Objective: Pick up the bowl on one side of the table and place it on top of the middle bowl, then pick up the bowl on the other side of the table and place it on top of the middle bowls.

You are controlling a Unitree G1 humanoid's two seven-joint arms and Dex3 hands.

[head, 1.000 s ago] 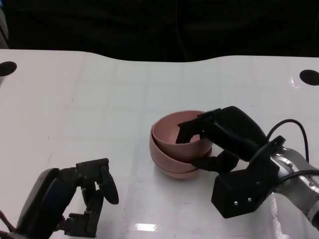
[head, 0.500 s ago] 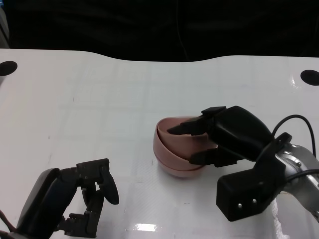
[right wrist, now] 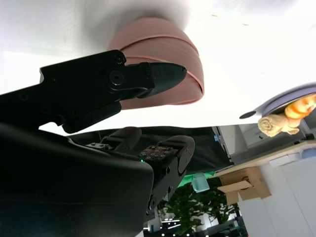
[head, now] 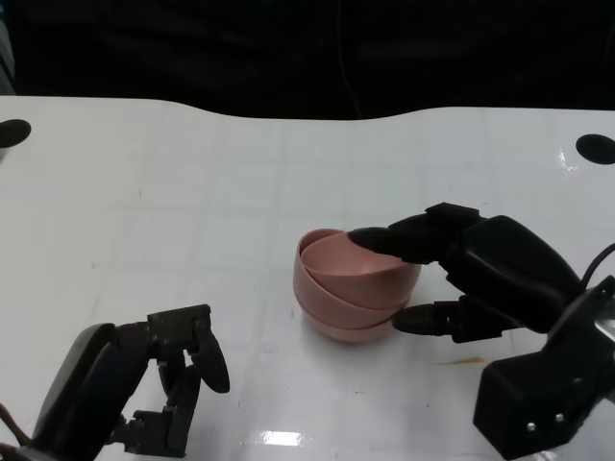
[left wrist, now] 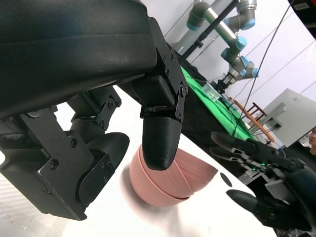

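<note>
Right hand (head: 452,279): fingers spread apart, one fingertip above the far rim of the pink bowl stack (head: 352,285) and another low beside the stack's base. No finger is seen closed on a bowl; whether the upper fingertip actually touches the rim cannot be told from the head view.

The stack sits on the white table (head: 192,211) just off the right hand's fingertips, on the side toward the left hand. It shows three nested rims (the top bowl sits tilted rather than level).

Left hand (head: 168,379): well apart from the stack, near the table's front edge, fingers curled inward with nothing held. Its wrist view shows the stack beyond its fingertips (left wrist: 160,143).
</note>
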